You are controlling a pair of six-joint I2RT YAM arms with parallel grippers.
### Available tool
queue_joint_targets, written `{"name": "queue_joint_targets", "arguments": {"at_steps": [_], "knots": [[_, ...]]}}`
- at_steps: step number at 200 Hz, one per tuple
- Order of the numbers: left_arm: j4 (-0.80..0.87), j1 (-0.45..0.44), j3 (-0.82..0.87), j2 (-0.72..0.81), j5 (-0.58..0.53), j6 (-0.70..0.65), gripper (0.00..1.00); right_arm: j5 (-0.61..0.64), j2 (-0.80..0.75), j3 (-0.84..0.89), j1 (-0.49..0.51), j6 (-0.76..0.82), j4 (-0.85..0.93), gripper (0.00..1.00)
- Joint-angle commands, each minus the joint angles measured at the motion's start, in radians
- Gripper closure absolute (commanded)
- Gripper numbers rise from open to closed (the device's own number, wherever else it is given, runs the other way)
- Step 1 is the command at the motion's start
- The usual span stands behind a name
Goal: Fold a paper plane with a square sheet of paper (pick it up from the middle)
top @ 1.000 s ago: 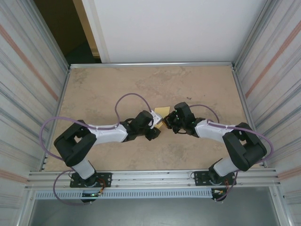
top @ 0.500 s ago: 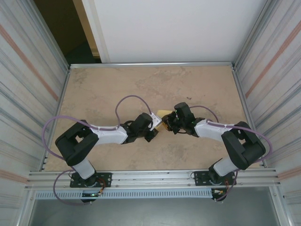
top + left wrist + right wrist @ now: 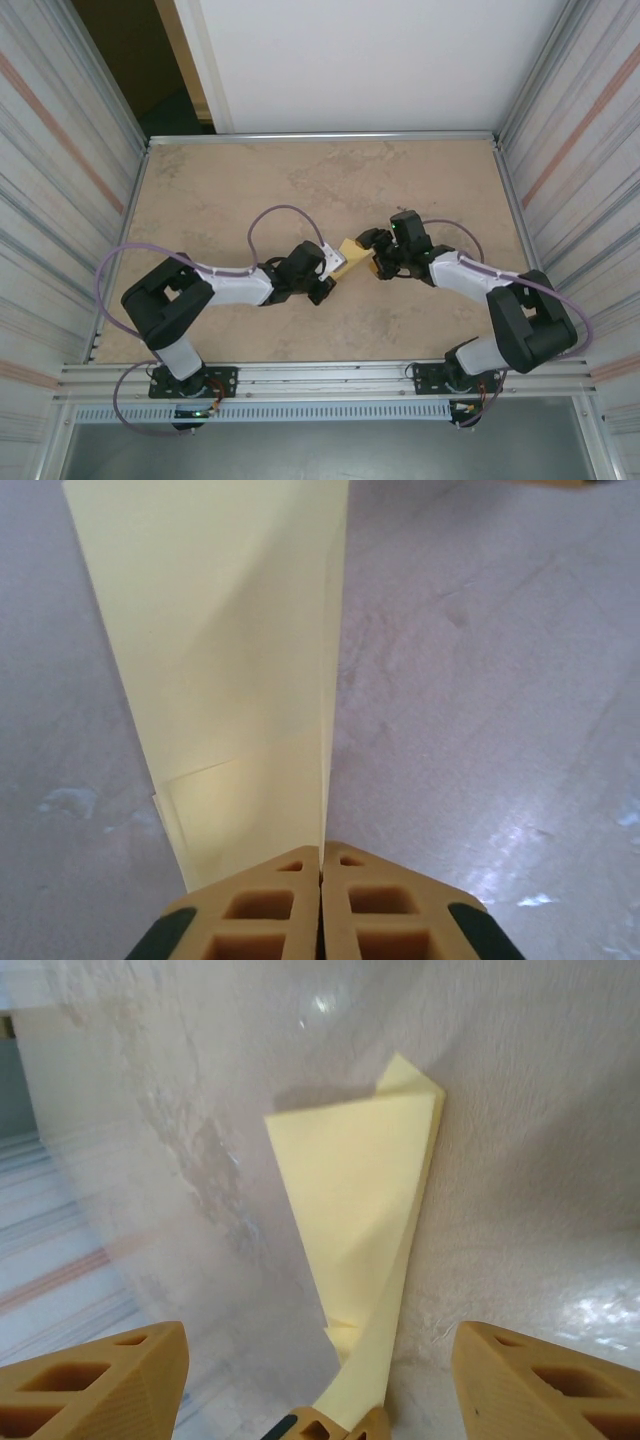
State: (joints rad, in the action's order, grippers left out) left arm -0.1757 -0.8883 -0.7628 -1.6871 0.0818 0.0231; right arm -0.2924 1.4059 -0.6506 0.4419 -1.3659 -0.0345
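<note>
Fingers of our left gripper (image 3: 321, 852) have just pressed together on the paper plane (image 3: 240, 680), held over the middle of the table (image 3: 200, 190). Our right gripper (image 3: 318, 1355) has spread wide and let go, so we judge the handover complete.

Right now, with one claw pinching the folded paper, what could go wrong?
The left claw is shut on just the narrow end of the paper plane, and the right claw stands open, clear of it. The long free part could sag or pivot in that single pinch. Layers gape at the far corner, so a regrasp might catch one layer and undo the fold.
</note>
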Motion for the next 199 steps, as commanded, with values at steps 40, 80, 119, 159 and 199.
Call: {"name": "queue_joint_targets", "arguments": {"at_steps": [40, 80, 119, 159, 199], "knots": [[0.130, 0.096, -0.106, -0.024, 0.276, 0.133, 0.94, -0.032, -0.121, 0.048, -0.052, 0.424, 0.118, 0.31], [0.136, 0.167, -0.152, -0.080, 0.479, 0.272, 0.96, -0.113, -0.114, 0.059, -0.054, 0.556, 0.100, 0.28], [0.099, 0.195, -0.178, -0.130, 0.602, 0.378, 0.96, -0.190, -0.033, 0.045, -0.052, 0.580, 0.033, 0.27], [0.007, 0.222, -0.154, -0.141, 0.654, 0.498, 0.96, -0.219, 0.052, 0.008, -0.053, 0.612, 0.006, 0.25], [-0.080, 0.236, -0.122, -0.177, 0.671, 0.592, 0.97, -0.232, 0.135, -0.045, -0.042, 0.637, -0.003, 0.27]]}}
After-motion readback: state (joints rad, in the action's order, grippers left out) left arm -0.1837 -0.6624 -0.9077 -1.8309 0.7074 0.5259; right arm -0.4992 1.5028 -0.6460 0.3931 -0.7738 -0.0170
